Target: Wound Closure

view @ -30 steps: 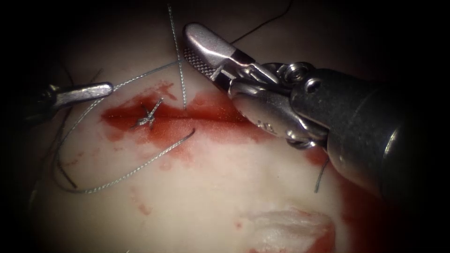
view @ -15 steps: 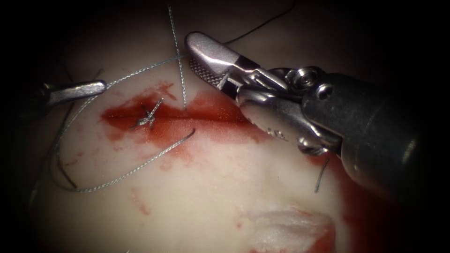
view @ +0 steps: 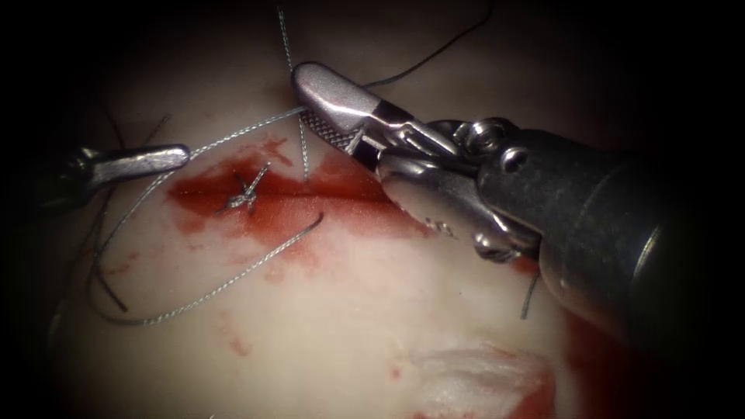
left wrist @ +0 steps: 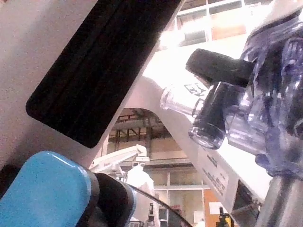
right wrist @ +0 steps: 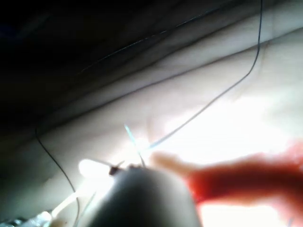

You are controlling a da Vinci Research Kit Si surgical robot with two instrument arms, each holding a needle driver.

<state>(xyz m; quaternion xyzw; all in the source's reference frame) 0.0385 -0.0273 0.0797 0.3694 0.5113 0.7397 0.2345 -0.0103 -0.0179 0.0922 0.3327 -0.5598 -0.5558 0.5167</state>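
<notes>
Two tools were parked at the cut (view: 310,198) in the tissue (view: 349,310): the left tool (view: 174,155) was kept clamped on the taut thread (view: 233,138), the right tool (view: 341,120), jaws apart and empty, had been nudged left until that strand was touched, uncut, and the needle couldn't be made out.

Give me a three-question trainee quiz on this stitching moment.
1. True or false: the right tool has its jaws shut on a needle.
2. Which holds the thread that runs across above the cut? A) left tool B) right tool C) neither
3. Fill in: the knot sits in the ___ fluid along the cut.
Key: 1 false, its jaws are open; 2 A; 3 red.
</notes>
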